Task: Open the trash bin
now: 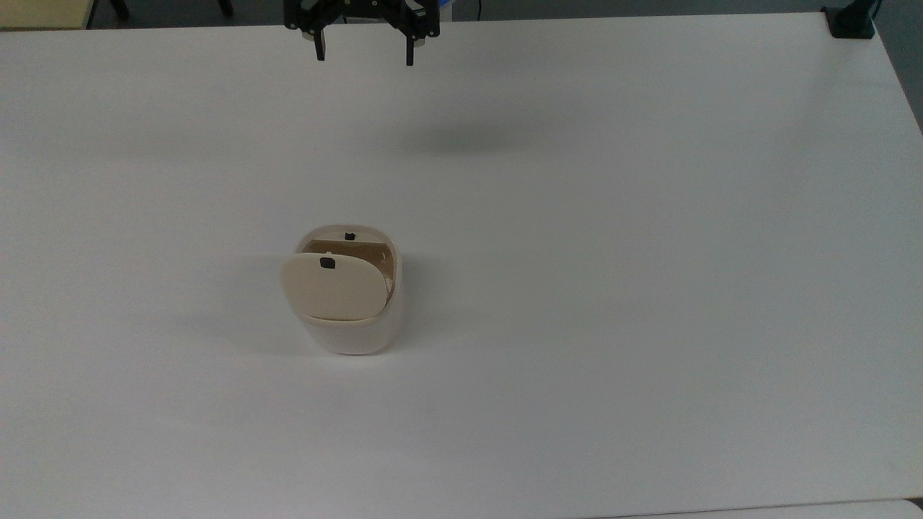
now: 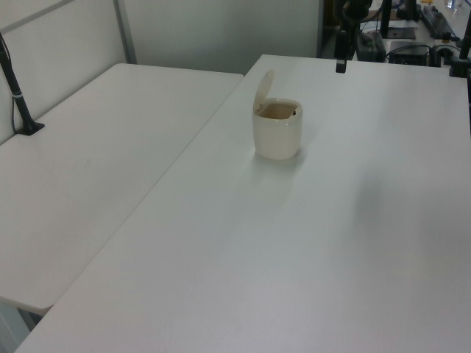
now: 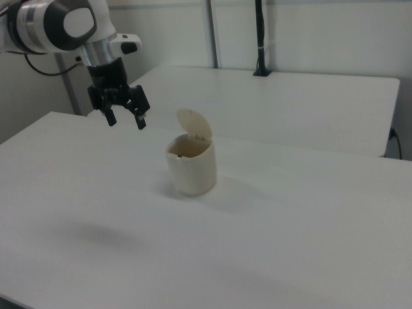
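Observation:
The cream-beige trash bin (image 1: pixel 350 333) stands near the middle of the white table (image 1: pixel 649 288). Its hinged lid (image 1: pixel 332 287) is tipped up, and the brownish inside shows behind it. The lid (image 2: pixel 263 86) stands nearly upright over the bin (image 2: pixel 278 136) in the left view, and likewise the lid (image 3: pixel 194 123) over the bin (image 3: pixel 192 170) in the right view. My gripper (image 1: pixel 364 56) hangs above the table's far edge at the top view's top, well away from the bin, open wide and holding nothing. It also appears as the gripper (image 3: pixel 125 122) to the bin's left in the right view.
A second white table (image 2: pixel 110 147) adjoins this one on the left view's left, with a black post (image 2: pixel 16 88) clamped at its edge. Another black clamp (image 1: pixel 851 21) sits at the top view's top right corner. A black pole (image 3: pixel 259 38) rises behind the bin in the right view.

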